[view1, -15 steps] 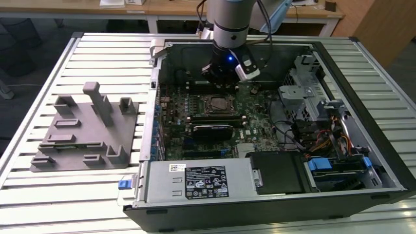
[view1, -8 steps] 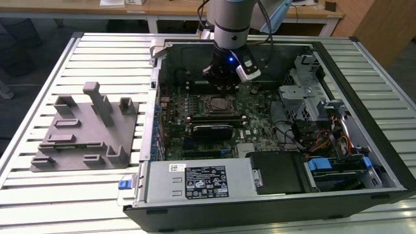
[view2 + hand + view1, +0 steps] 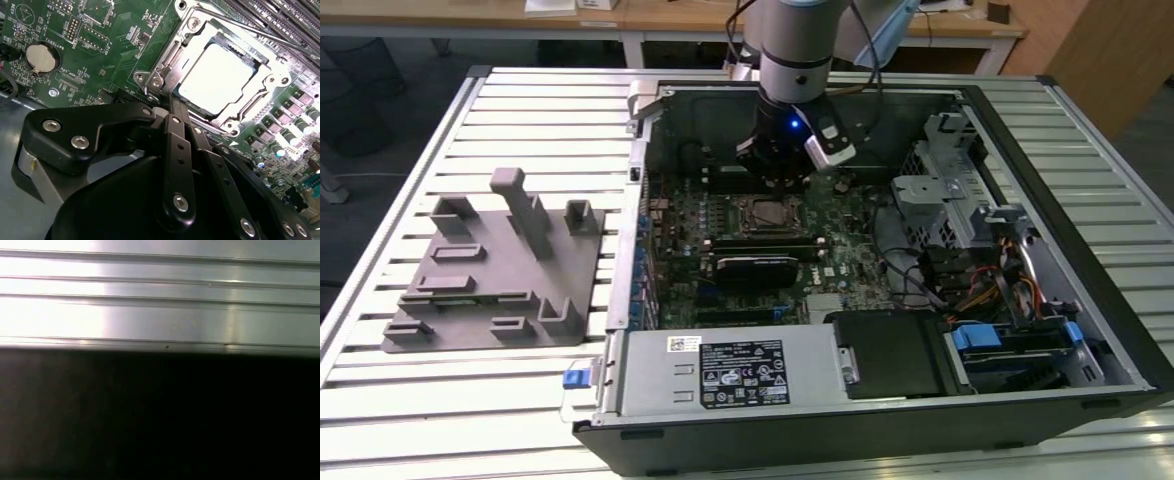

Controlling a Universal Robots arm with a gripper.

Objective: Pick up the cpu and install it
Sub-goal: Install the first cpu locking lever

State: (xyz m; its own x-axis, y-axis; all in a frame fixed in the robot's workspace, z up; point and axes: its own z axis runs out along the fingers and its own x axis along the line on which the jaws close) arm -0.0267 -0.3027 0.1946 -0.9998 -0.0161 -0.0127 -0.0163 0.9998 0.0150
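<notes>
Cpu (image 3: 215,80) seated in socket frame (image 3: 170,55) — end effector (image 3: 167,107) beside.

Table: ribbed aluminium top (image 3: 520,110).
On it: grey plastic fixture (image 3: 494,270); open computer case (image 3: 881,300).

— Any room above the socket frame (image 3: 220,75)?
— Yes, open from above; case walls (image 3: 801,92) and the drive cage (image 3: 947,190) hem it in.
— And elsewhere?
— The grey fixture (image 3: 494,265) leaves room on the worktop (image 3: 400,200).
</notes>
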